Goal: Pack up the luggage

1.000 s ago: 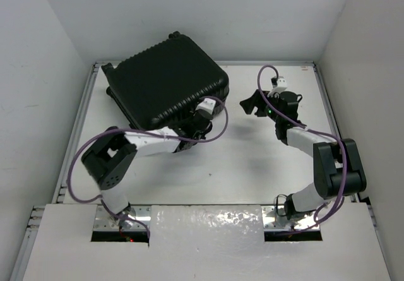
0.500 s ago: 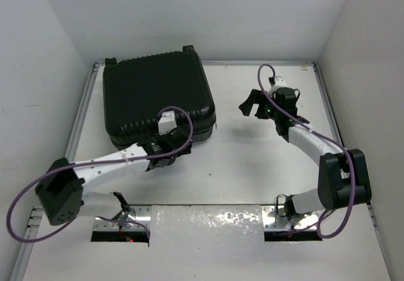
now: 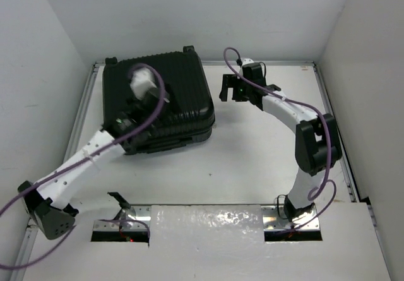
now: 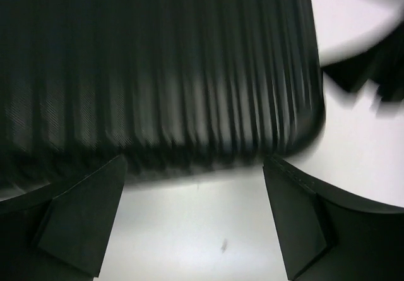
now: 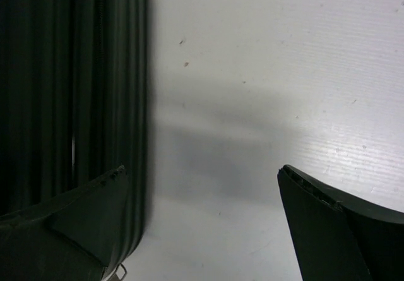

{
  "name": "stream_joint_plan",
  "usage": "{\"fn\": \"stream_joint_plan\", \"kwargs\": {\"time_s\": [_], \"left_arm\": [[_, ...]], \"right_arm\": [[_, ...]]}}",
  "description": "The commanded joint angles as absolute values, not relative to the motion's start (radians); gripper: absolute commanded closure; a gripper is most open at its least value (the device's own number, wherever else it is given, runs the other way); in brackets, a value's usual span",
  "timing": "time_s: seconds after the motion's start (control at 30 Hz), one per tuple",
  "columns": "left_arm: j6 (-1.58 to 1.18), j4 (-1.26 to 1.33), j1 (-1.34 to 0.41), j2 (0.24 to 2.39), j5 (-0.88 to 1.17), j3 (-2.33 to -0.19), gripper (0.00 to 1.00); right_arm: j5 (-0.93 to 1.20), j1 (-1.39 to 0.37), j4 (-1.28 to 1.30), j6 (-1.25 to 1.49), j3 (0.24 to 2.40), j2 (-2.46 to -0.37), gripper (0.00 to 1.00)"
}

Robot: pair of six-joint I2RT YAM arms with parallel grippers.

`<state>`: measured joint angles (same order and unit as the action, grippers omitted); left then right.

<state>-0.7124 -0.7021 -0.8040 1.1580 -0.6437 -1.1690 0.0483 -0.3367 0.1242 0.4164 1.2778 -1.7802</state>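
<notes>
Luggage: black ribbed hard-shell suitcase (image 3: 183, 98), shut, lying flat at the far left of the white worktop (image 3: 252, 161).
Left tool (image 4: 194, 167): over the suitcase's ribbed shell near its edge, jaws spread wide, gripping nothing.
Right tool (image 5: 202, 170): just beside the suitcase's right side, over bare worktop, jaws spread fully, nothing between them.

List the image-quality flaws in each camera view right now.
Left wrist: the ribs of the luggage are smeared by motion blur and its edges are soft. Right wrist: sharper, but the luggage side is nearly black with little detail, and a soft grey shadow lies on the table beside it. Top external: evenly lit and sharp except for the motion-blurred left arm and gripper, with glare on the crinkled shiny sheet at the near edge.
</notes>
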Motion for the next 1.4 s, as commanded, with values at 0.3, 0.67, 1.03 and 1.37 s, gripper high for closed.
{"fn": "stream_joint_plan", "kwargs": {"time_s": [0.3,0.67,1.03,1.37], "left_arm": [[-0.748,-0.68,0.236,1.268,-0.442,-1.321,0.18],[-0.77,-0.483,0.304,1.642,-0.201,-1.238,0.21],[-0.528,-0.661,0.028,2.184,0.167,-1.949,0.24],[-0.678,-0.851,0.101,2.145,-0.093,-2.255,0.18]], "right_arm": [[0.061,-0.431,0.219,0.35,1.456,-1.894,0.01],[0.183,-0.531,0.085,0.399,1.281,-1.806,0.02],[0.255,-0.589,-0.107,0.45,1.104,-1.706,0.02],[0.058,-0.583,-0.084,0.384,0.929,-1.511,0.01]]}}
